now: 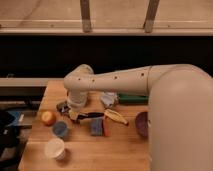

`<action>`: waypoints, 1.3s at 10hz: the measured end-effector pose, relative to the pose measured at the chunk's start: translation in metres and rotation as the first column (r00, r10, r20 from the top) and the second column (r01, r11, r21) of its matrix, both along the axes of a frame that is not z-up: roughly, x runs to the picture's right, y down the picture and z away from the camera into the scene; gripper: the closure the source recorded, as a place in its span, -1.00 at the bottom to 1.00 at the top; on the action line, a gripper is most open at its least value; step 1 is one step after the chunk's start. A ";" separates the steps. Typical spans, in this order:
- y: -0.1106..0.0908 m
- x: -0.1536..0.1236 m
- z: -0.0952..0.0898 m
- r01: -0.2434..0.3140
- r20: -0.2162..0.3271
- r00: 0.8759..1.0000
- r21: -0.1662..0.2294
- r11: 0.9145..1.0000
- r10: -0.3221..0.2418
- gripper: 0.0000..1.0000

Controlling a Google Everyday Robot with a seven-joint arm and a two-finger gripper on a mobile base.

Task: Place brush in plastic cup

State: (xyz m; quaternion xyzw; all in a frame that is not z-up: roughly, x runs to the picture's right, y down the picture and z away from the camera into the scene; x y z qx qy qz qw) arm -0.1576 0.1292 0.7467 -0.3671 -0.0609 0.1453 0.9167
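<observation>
The cream, dark-dotted arm [115,80] is holding its gripper [74,114] over the tan table's [100,156] left side, beside the black brush [94,115] and blue-grey plastic cup [60,129].

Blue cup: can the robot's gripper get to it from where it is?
Probably yes. The gripper is at the end of the brush, just behind the blue cup, and only bare table shows between them.
</observation>
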 end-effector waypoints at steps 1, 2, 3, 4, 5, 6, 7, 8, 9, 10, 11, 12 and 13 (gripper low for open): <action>0.009 -0.011 -0.001 0.042 0.033 0.999 -0.005 0.999 -0.042 1.00; 0.015 -0.015 -0.001 0.082 0.060 0.995 -0.007 0.997 -0.081 1.00; 0.023 -0.020 -0.002 0.126 0.094 0.988 -0.008 0.992 -0.125 1.00; 0.031 -0.025 -0.005 0.168 0.127 0.978 -0.013 0.986 -0.165 1.00; 0.037 -0.025 -0.007 0.193 0.148 0.971 -0.017 0.981 -0.188 1.00; 0.038 -0.023 -0.007 0.198 0.150 0.970 -0.021 0.980 -0.193 1.00; 0.039 -0.024 -0.007 0.199 0.153 0.969 -0.021 0.980 -0.194 1.00; 0.039 -0.026 -0.008 0.200 0.155 0.969 -0.021 0.980 -0.194 1.00; 0.038 -0.026 -0.007 0.200 0.154 0.969 -0.020 0.980 -0.195 1.00; 0.038 -0.025 -0.006 0.198 0.150 0.970 -0.023 0.980 -0.192 1.00; 0.040 -0.025 -0.003 0.198 0.148 0.970 -0.028 0.980 -0.191 1.00; 0.042 -0.027 -0.001 0.196 0.151 0.970 -0.030 0.980 -0.190 1.00; 0.043 -0.027 0.002 0.194 0.155 0.970 -0.031 0.981 -0.187 1.00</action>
